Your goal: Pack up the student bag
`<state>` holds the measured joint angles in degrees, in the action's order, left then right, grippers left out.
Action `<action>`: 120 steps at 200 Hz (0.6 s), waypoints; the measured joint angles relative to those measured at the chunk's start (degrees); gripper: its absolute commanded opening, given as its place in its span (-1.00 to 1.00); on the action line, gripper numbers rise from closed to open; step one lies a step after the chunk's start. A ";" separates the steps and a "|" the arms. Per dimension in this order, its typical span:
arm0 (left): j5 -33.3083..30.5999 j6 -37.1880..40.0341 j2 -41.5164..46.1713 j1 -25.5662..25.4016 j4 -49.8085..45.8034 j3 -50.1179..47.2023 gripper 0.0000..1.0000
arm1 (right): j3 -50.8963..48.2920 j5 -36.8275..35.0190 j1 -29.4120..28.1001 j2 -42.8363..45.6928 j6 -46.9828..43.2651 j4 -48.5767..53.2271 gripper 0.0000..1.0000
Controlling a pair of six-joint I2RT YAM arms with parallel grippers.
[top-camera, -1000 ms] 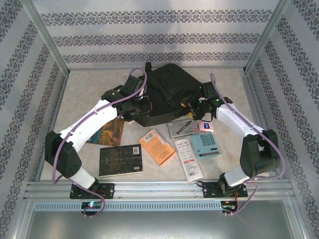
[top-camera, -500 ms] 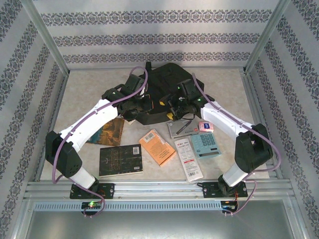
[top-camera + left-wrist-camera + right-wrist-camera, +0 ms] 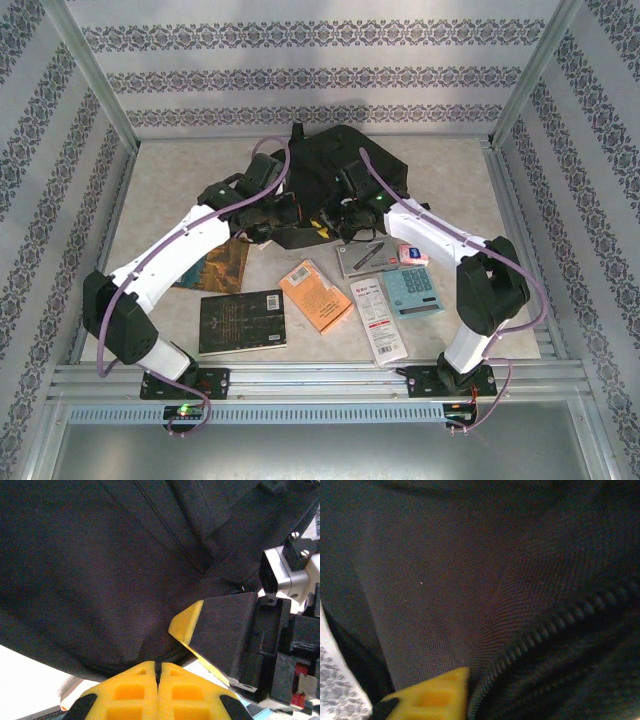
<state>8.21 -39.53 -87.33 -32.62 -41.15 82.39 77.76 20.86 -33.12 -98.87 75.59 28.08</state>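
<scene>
Currently the left gripper [image 3: 157,667] is clenched, with the student bag [image 3: 100,570] edge at its fingertips; we cannot tell whether the right gripper [image 3: 335,218] has closed. We advise seating its finger [image 3: 432,692] squarely on the adjacent zip [image 3: 545,630] before pulling.

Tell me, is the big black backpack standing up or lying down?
Lying down. From above, the student bag spreads its broad side flat on the table, not propped upright.
</scene>
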 measured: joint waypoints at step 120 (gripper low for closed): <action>-4.22 1.84 11.10 0.72 0.26 -9.84 -1.00 | 4.50 7.23 0.02 -1.53 -25.29 5.75 -1.00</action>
<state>3.99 -37.69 -76.23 -31.90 -40.88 72.55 82.26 28.10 -33.10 -100.40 50.30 33.82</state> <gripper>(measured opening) 0.052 0.085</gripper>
